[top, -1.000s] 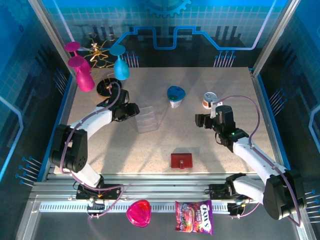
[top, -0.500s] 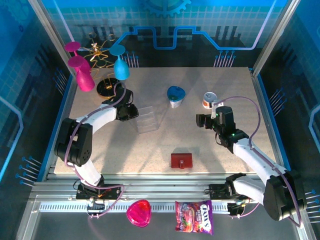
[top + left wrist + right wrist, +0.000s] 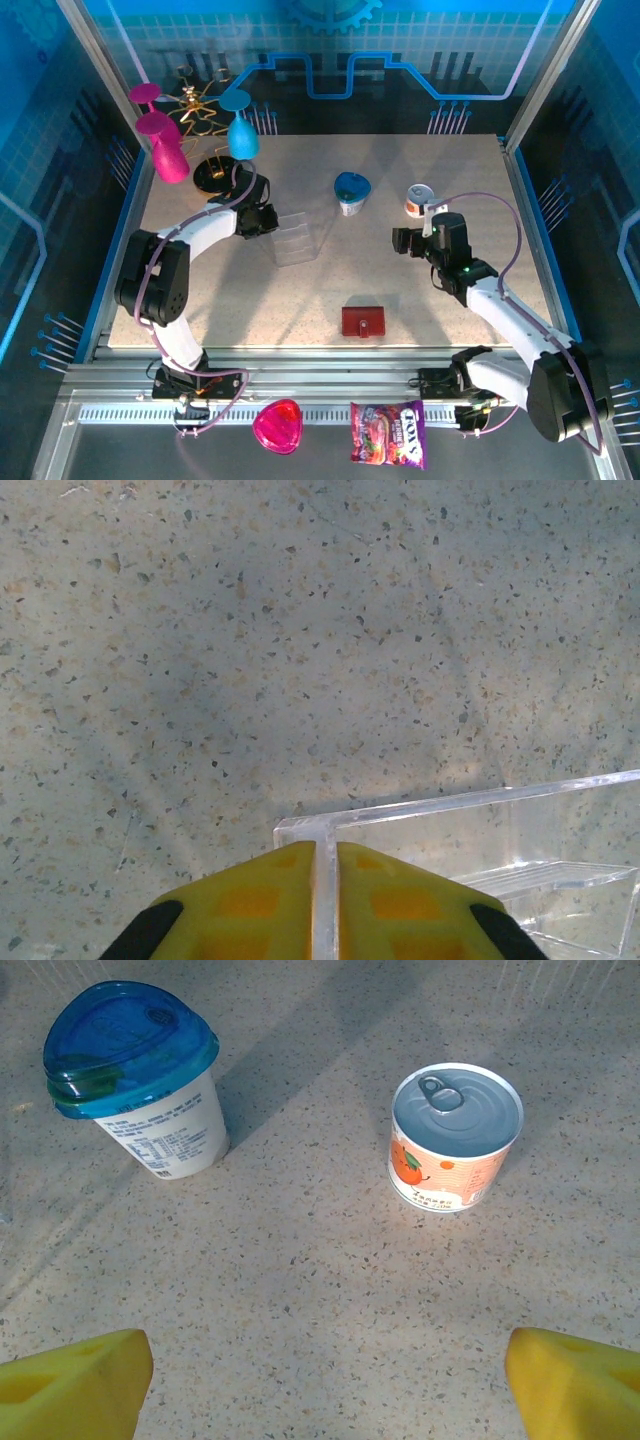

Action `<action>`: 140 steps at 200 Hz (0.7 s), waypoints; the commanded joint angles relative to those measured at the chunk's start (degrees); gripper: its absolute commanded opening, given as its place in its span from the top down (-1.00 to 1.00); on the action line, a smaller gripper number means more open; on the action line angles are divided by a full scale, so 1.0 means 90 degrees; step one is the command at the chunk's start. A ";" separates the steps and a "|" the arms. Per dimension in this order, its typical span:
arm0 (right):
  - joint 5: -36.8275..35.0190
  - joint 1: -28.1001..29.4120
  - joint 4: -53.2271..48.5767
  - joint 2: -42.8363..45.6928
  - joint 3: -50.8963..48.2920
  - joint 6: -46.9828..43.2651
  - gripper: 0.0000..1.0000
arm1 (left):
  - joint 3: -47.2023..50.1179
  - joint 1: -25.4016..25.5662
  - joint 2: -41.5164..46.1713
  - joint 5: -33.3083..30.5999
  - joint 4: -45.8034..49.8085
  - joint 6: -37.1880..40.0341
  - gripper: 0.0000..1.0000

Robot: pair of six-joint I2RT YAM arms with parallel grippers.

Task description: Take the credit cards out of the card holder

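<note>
The card holder, a small dark red wallet, lies closed on the table near the front edge, apart from both arms. The credit cards are hidden. My left gripper is at the back left, its yellow fingers shut on the corner wall of a clear plastic tray. My right gripper hovers open over bare table at the right, behind the card holder, with nothing between its fingers.
A blue-lidded cup and an orange-printed can stand at the back middle. Pink and blue glasses and a black stand are at the back left. A pink heart dish and candy bag lie off the front edge.
My left gripper has closed onto the clear tray's wall, and its arm has shifted slightly towards the back. The right arm has not moved.
</note>
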State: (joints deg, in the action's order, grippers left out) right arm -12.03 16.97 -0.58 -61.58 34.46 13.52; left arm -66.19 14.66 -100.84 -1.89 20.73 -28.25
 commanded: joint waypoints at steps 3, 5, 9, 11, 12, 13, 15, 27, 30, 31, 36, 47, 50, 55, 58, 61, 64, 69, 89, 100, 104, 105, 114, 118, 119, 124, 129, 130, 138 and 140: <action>-0.0149 0.0084 -0.0013 0.0164 0.0021 -0.0022 -0.85 | -0.0193 0.0109 -0.0097 0.0039 0.0103 0.0155 0.80; -0.0148 0.0086 -0.0014 0.0163 0.0027 -0.0026 -0.85 | -0.0194 0.0117 -0.0095 0.0038 0.0114 0.0154 0.81; -0.0150 0.0084 -0.0022 0.0174 0.0023 -0.0027 -0.85 | -0.0202 0.0127 -0.0094 0.0041 0.0116 0.0160 0.82; -0.0148 0.0086 -0.0023 0.0173 0.0020 -0.0023 -0.85 | -0.0196 0.0129 -0.0090 0.0038 0.0118 0.0168 0.82; -0.0143 0.0087 -0.0023 0.0173 0.0024 -0.0025 -0.85 | -0.0200 0.0134 -0.0092 0.0036 0.0118 0.0169 0.83; -0.0145 0.0082 -0.0028 0.0177 0.0027 -0.0021 -0.85 | -0.0202 0.0137 -0.0089 0.0035 0.0123 0.0165 0.83; -0.0147 0.0081 -0.0032 0.0179 0.0021 -0.0026 -0.85 | -0.0203 0.0139 -0.0093 0.0035 0.0122 0.0174 0.84; -0.0138 0.0087 -0.0033 0.0182 0.0015 -0.0028 -0.85 | -0.0238 0.0166 -0.0103 0.0026 0.0155 0.0199 0.86; -0.0141 0.0084 -0.0038 0.0196 0.0010 -0.0027 -0.85 | -0.0247 0.0176 -0.0104 0.0020 0.0167 0.0199 0.87; -0.0144 0.0086 -0.0041 0.0199 0.0010 -0.0027 -0.85 | -0.0250 0.0177 -0.0100 0.0022 0.0167 0.0199 0.87; -0.0139 0.0087 -0.0034 0.0201 0.0009 -0.0027 -0.85 | -0.0257 0.0187 -0.0095 0.0017 0.0185 0.0214 0.88; -0.0138 0.0086 -0.0011 0.0212 0.0001 -0.0012 -0.85 | -0.0267 0.0222 -0.0082 0.0015 0.0192 0.0238 0.89; -0.0138 0.0087 -0.0013 0.0219 -0.0009 -0.0012 -0.85 | -0.0274 0.0231 -0.0080 0.0018 0.0195 0.0237 0.89; -0.0138 0.0087 -0.0018 0.0222 -0.0011 -0.0017 -0.85 | -0.0279 0.0246 -0.0071 0.0018 0.0202 0.0247 0.90; -0.0138 0.0087 -0.0014 0.0223 -0.0010 -0.0018 -0.85 | -0.0279 0.0260 -0.0067 0.0016 0.0203 0.0247 0.90; -0.0136 0.0089 -0.0014 0.0223 -0.0010 -0.0018 -0.85 | -0.0280 0.0273 -0.0068 0.0017 0.0197 0.0248 0.91; -0.0130 0.0082 -0.0014 0.0229 -0.0010 -0.0010 -0.85 | -0.0290 0.0289 -0.0061 0.0020 0.0205 0.0247 0.91; -0.0128 0.0087 -0.0001 0.0230 -0.0020 -0.0017 -0.85 | -0.0296 0.0311 -0.0057 0.0015 0.0199 0.0248 0.92; -0.0118 0.0086 0.0006 0.0233 -0.0036 -0.0007 -0.85 | -0.0321 0.0424 -0.0053 0.0006 0.0204 0.0211 0.94; -0.0119 0.0079 0.0017 0.0231 -0.0054 0.0002 -0.85 | -0.0328 0.0492 -0.0054 0.0028 0.0200 0.0171 0.95; -0.0121 0.0085 0.0027 0.0231 -0.0047 0.0007 -0.86 | -0.0340 0.0513 -0.0056 0.0030 0.0210 0.0154 0.95; -0.0119 0.0086 0.0026 0.0231 -0.0053 0.0009 -0.86 | -0.0345 0.0522 -0.0056 0.0027 0.0213 0.0147 0.95; -0.0111 0.0087 0.0025 0.0236 -0.0060 0.0014 -0.86 | -0.0348 0.0589 -0.0063 0.0025 0.0226 0.0114 0.96; -0.0109 0.0087 0.0025 0.0231 -0.0060 0.0017 -0.85 | -0.0353 0.0618 -0.0061 0.0033 0.0225 0.0098 0.96; -0.0108 0.0087 0.0025 0.0231 -0.0065 0.0019 -0.86 | -0.0357 0.0628 -0.0063 0.0033 0.0226 0.0095 0.96; -0.0113 0.0086 0.0025 0.0235 -0.0069 0.0022 -0.86 | -0.0368 0.0658 -0.0067 0.0023 0.0240 0.0061 0.96; -0.0110 0.0087 0.0039 0.0242 -0.0077 0.0021 -0.86 | -0.0386 0.0696 -0.0083 0.0022 0.0246 0.0037 0.96; -0.0109 0.0082 0.0037 0.0241 -0.0083 0.0026 -0.86 | -0.0388 0.0701 -0.0084 0.0019 0.0250 0.0030 0.96; -0.0113 0.0082 0.0045 0.0251 -0.0098 0.0031 -0.86 | -0.0404 0.0766 -0.0103 0.0008 0.0252 -0.0015 0.96; -0.0110 0.0086 0.0045 0.0256 -0.0105 0.0031 -0.86 | -0.0412 0.0784 -0.0104 0.0001 0.0259 -0.0023 0.96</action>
State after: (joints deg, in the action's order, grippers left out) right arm -12.03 16.97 -0.60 -60.58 34.46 13.50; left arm -67.46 20.10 -100.90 -1.91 22.09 -27.05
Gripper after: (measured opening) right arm 0.928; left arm 0.038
